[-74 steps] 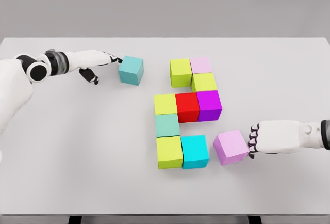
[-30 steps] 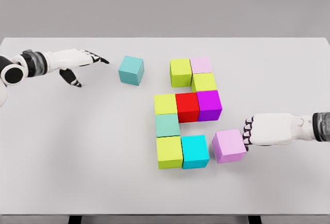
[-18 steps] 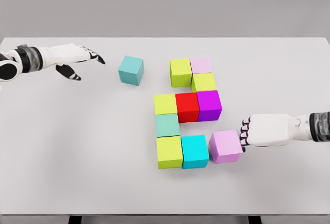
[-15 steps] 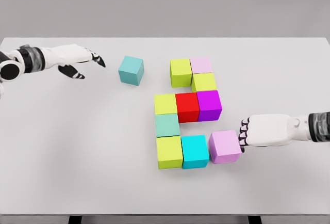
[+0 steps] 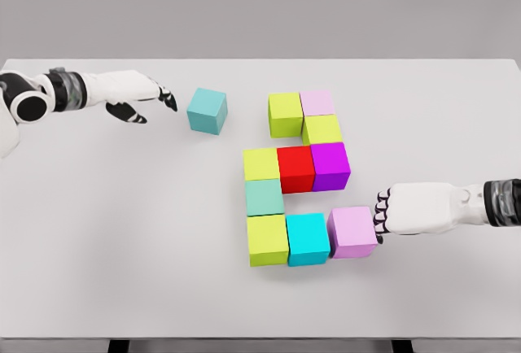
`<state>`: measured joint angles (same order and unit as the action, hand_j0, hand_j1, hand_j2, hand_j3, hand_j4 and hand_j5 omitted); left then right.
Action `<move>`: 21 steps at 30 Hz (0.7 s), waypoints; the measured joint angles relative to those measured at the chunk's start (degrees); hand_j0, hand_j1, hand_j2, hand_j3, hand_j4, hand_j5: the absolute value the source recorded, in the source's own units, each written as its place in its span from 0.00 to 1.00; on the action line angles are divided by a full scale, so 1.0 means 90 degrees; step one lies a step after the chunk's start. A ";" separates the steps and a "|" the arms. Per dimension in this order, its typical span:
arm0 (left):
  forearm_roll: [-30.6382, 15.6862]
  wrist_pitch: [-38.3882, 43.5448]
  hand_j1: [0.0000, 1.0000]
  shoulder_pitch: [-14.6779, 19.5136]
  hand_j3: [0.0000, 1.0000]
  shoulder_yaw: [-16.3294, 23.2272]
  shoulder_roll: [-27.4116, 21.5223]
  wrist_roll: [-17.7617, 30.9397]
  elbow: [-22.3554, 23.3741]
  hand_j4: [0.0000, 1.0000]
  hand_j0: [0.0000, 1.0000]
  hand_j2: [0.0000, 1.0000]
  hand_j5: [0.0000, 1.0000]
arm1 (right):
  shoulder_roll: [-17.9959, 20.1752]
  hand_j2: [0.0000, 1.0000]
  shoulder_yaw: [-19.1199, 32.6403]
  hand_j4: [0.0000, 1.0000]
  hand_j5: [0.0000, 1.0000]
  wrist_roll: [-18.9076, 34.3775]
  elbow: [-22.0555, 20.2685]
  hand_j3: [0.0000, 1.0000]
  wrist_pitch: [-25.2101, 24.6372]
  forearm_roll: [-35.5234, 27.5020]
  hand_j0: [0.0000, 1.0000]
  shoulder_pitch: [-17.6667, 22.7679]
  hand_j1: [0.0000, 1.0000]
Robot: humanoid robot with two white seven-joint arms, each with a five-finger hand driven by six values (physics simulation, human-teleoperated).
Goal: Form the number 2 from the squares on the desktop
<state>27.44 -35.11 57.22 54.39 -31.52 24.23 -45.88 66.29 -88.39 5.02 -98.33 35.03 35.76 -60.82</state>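
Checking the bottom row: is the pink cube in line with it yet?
In: the pink cube sits against the cyan cube, with the right hand touching its side.

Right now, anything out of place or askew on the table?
One stray: the teal cube sits alone at upper left, apart from the block figure and slightly rotated, just ahead of the left hand. The pink cube at lower right, against the right hand, meets the cyan cube slightly skewed.

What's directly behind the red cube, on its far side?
Bare table shows behind the red cube, in the notch below the yellow-green cube and left of another yellow-green cube. The red cube's own back face is hidden.
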 measured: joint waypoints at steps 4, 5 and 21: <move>0.0000 -0.0001 0.72 0.0029 0.72 0.0077 0.0027 0.0003 0.0008 0.72 0.72 0.72 0.72 | 0.0007 0.54 0.0007 0.54 0.54 -0.0002 0.0042 0.54 0.0000 0.0002 0.54 0.0000 0.54; 0.0000 -0.0001 0.72 0.0029 0.72 0.0085 0.0039 0.0004 0.0009 0.72 0.72 0.72 0.72 | 0.0008 0.54 0.0010 0.54 0.54 -0.0002 0.0054 0.54 0.0000 0.0002 0.54 0.0000 0.54; 0.0008 -0.0001 0.72 0.0059 0.72 0.0113 0.0251 0.0006 0.0000 0.72 0.72 0.72 0.72 | -0.0122 0.54 0.0134 0.54 0.54 0.0000 0.0135 0.54 0.0000 0.0006 0.54 0.0000 0.54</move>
<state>27.51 -35.11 57.74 55.41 -29.25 24.28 -45.87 65.20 -87.18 5.02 -97.11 35.03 35.81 -60.82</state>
